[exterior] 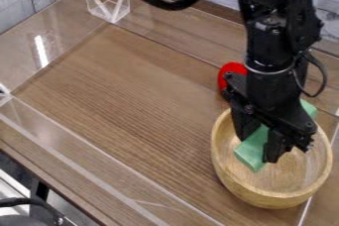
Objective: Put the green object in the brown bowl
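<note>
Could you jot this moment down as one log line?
pincer: shut on green object | position: inside brown bowl | release: pending

The pincer (269, 143) hides half the green object (255, 152); the red toy (233, 75) (behind the arm) is partly covered.

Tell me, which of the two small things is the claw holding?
The flat green block, clamped in the claw over the wooden bowl. The red toy sits untouched on the table behind.
</note>
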You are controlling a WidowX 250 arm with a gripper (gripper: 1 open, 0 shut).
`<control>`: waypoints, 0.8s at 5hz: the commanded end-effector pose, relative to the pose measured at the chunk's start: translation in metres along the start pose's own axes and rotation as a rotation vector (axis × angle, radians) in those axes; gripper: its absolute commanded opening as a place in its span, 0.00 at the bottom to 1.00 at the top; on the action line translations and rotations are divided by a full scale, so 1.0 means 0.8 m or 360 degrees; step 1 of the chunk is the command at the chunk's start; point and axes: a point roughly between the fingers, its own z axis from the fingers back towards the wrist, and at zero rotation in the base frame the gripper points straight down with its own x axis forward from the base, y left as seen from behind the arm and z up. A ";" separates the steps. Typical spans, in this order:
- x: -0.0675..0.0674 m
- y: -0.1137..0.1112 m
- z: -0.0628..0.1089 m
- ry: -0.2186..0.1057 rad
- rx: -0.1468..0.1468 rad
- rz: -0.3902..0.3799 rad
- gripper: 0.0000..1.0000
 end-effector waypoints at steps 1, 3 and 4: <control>0.002 -0.001 0.010 -0.0093 0.0034 0.0053 0.00; 0.012 -0.007 0.017 -0.0131 0.0070 0.0095 0.00; 0.025 -0.008 0.019 -0.0152 0.0074 0.0113 0.00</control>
